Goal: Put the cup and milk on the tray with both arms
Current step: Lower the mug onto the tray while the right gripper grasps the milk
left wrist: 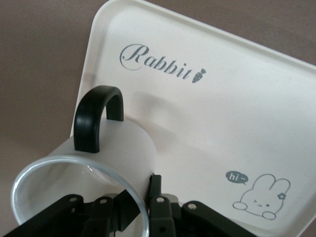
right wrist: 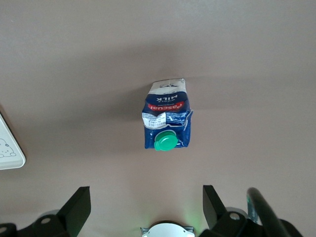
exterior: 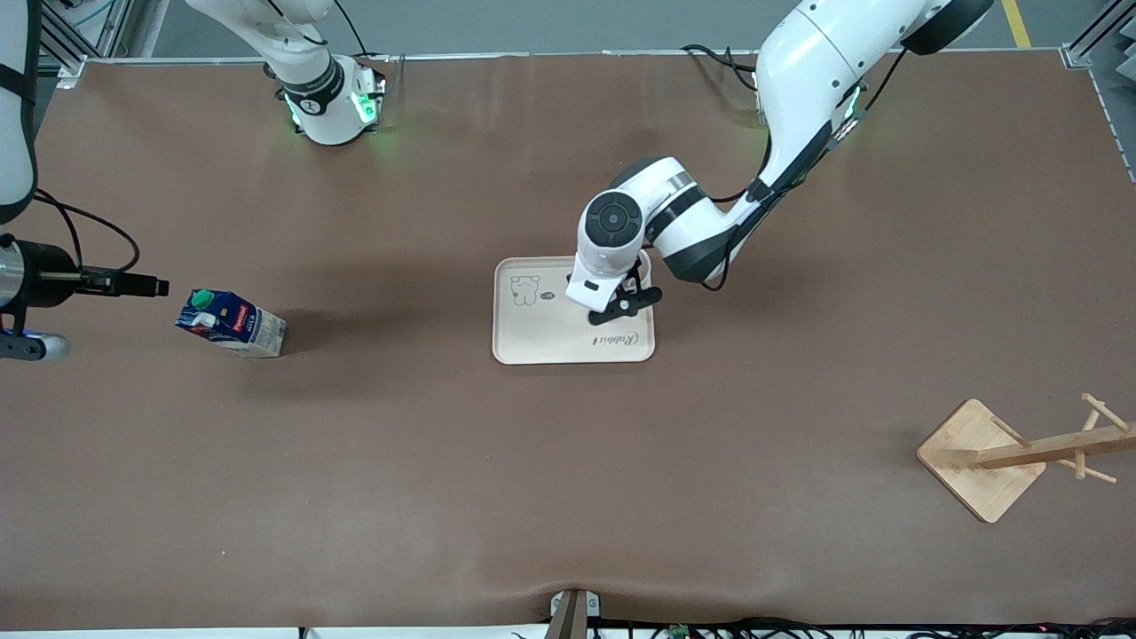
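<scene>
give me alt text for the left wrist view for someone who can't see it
The left pincer grips the rim of the cup, a white mug with a black handle, over the cream tray. The tray shows "Rabbit" script and a small animal drawing.

We're looking straight down at the milk standing alone on the brown table. Its green cap faces up at us, with the red label just past it on the dark-blue top and a pale side panel showing at the end away from the cap. The right gripper hangs above the table with its two black fingers spread wide, the carton sitting clear of both, not between them. A rounded corner of the tray pokes in at the frame edge, well apart from the carton, with part of a small drawing visible.
</scene>
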